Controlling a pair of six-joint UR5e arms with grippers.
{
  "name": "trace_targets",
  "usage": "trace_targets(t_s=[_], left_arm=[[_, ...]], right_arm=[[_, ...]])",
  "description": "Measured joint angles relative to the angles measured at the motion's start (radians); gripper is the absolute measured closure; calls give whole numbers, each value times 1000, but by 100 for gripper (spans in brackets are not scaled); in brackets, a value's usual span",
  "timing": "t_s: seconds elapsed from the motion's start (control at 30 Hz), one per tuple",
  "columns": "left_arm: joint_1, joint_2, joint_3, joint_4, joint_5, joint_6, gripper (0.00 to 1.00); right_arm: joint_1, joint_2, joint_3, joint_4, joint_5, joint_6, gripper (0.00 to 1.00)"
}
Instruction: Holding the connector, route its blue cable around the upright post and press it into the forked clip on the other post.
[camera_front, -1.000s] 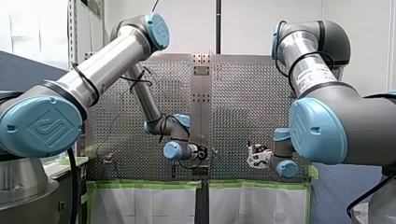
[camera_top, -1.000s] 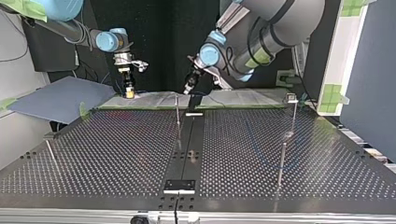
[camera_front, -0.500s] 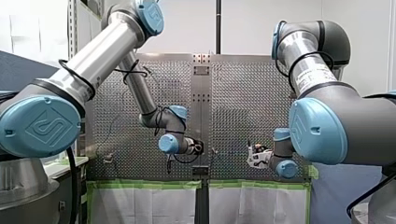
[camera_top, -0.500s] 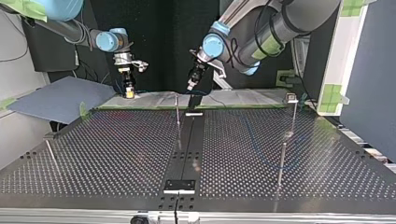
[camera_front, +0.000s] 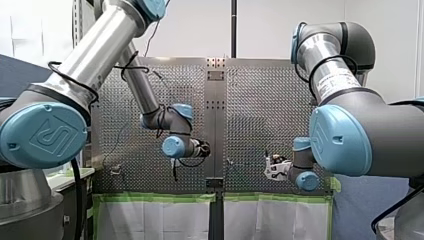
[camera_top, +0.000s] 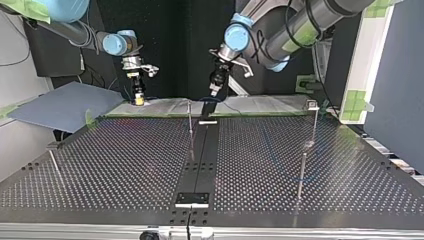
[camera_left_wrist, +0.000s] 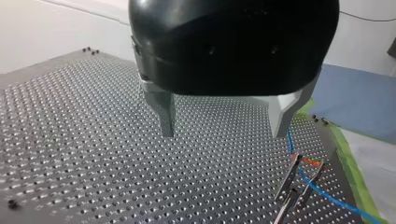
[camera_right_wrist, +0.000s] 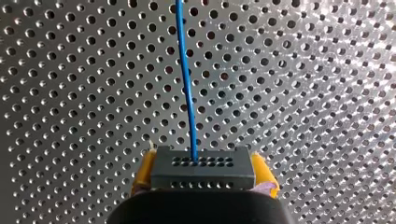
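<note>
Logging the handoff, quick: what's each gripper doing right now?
My left gripper: open, empty.
My right gripper: shut on the connector, blue cable running ahead of it.

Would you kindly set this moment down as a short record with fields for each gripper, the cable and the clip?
right gripper: shut on the grey perforated connector block, gripped between yellow pads
left gripper: open, metal fingers empty, above the perforated metal table
thin blue cable: leaves the connector's face and runs over the table
forked metal clip: cable passes at its prongs; whether seated, cannot tell
</note>
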Motion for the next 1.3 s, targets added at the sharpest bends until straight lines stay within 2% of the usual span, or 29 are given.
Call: trace_targets(t_s=[0.2,0.53,0.83,1.1,1.3], left_arm=[[5,56,-56,-3,-29,-16,0],[-6,140,-140,70,-74,-85,0],[6,214,-214,93,-130,-51,0],[11,283,-283,96,-135,-57,0],[11,329,-329,99,-137,-42,0]], right_arm=[[1,0,0,0,-7,5,100],[7,0,1,0,-8,8,100],[11,0,0,-2,-8,9,100],[13,0,0,-3,-8,10,100],[15,0,0,-1,-8,9,100]])
